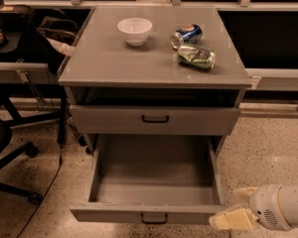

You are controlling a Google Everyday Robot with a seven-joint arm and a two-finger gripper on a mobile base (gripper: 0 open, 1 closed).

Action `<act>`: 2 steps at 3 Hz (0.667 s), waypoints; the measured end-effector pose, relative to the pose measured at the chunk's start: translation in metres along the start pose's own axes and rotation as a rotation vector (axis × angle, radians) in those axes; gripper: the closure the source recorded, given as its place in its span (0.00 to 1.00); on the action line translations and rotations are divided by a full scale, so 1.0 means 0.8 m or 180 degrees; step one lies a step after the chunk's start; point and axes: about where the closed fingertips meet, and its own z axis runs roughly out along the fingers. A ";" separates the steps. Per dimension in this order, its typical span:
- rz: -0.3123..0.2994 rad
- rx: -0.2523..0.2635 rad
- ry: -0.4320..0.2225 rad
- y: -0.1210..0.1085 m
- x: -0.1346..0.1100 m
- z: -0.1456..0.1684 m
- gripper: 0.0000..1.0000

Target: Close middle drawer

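Below the worktop's (114,63) front edge the middle drawer (154,180) sits fully out, closing not begun; the empty, spread gripper (238,206) hovers right of it.

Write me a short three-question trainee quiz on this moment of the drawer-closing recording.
1. True or false: the middle drawer is pulled far out and has nothing in it.
2. Where is the tool? A) at the top drawer's handle B) low, by the open drawer's front right corner C) inside the open drawer
3. What lies on the cabinet top to the right of the white bowl?

Key:
1. True.
2. B.
3. Two cans, a blue can and a green can, both on their sides.
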 end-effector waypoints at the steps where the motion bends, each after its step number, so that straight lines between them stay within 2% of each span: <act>1: 0.0012 0.0011 -0.0009 0.000 0.003 0.002 0.57; 2: 0.0120 0.0108 -0.0091 -0.003 0.029 0.022 0.81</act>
